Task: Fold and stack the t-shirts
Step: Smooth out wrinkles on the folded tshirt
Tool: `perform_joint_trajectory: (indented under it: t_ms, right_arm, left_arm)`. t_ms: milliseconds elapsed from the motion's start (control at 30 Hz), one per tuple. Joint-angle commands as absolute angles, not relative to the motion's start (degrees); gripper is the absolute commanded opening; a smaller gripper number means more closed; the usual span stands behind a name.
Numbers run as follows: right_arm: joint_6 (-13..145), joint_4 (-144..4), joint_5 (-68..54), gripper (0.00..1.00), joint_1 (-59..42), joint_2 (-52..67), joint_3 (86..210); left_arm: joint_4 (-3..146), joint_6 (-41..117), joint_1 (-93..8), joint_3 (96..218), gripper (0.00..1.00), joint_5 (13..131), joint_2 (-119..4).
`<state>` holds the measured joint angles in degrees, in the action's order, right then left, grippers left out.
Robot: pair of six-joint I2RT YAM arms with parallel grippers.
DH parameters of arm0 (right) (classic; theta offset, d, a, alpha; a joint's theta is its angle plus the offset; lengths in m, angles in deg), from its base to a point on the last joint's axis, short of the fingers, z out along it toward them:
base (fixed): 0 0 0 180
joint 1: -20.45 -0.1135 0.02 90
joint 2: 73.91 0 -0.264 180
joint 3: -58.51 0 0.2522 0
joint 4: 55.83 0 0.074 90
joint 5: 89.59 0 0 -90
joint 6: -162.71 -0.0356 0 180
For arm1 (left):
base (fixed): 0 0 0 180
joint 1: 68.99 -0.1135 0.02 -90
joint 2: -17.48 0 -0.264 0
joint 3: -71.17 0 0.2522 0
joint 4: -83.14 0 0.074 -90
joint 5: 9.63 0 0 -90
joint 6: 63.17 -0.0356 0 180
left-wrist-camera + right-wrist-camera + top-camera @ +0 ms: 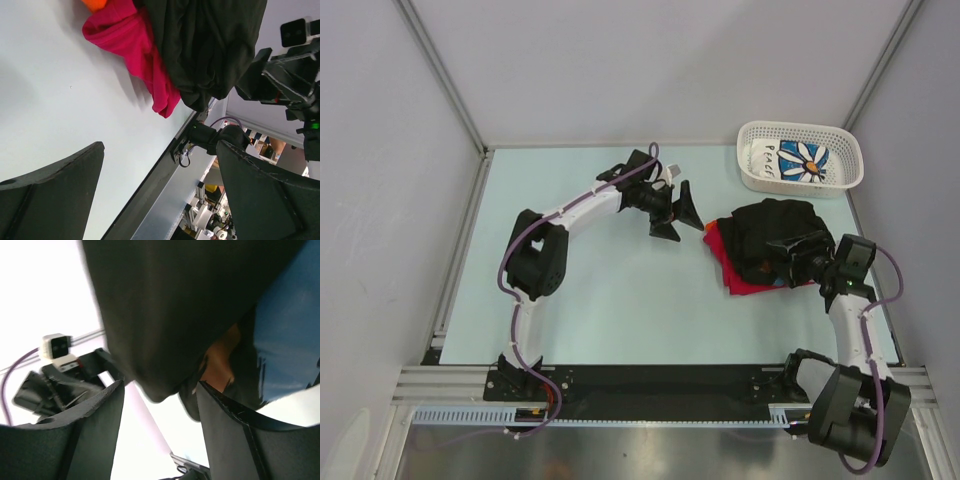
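While black tee [775, 232] sits bunched on red tee [742, 282], right, nothing looks folded; daisy tee [802, 160] in far basket [752, 180]. L claw [680, 218] apart; R claw [792, 264] unclear.

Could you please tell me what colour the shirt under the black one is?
The lower t-shirt is red, clearest in the left wrist view.

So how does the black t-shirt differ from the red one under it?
The black t-shirt lies on top; the red t-shirt lies under it. The black one shows almost whole; the red one peeks out only at the left and near edges. The right gripper is at the black one, not the red. Both look bunched, not flat.
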<state>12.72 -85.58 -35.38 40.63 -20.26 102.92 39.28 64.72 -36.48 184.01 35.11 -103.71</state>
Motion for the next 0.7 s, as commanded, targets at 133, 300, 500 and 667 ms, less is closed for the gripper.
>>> perform_joint_trajectory:
  t_ms: [133,300,500,667]
  right_arm:
    - [10.65,-74.61,-30.62,0.65,34.87,-12.75,103.38]
    - [10.05,-71.63,-27.81,0.63,31.09,-7.82,104.79]
    - [11.27,-75.38,-24.12,0.17,27.74,-7.19,108.65]
    - [11.80,-79.43,-22.27,0.00,26.60,-10.80,109.88]
  left_arm:
    - [39.59,63.21,-37.61,185.30,1.00,33.70,-101.52]
    - [39.68,62.95,-38.14,185.21,1.00,33.70,-101.26]
    - [39.50,62.78,-38.32,185.03,1.00,33.61,-101.35]
    - [39.41,62.95,-38.41,185.12,1.00,33.52,-101.70]
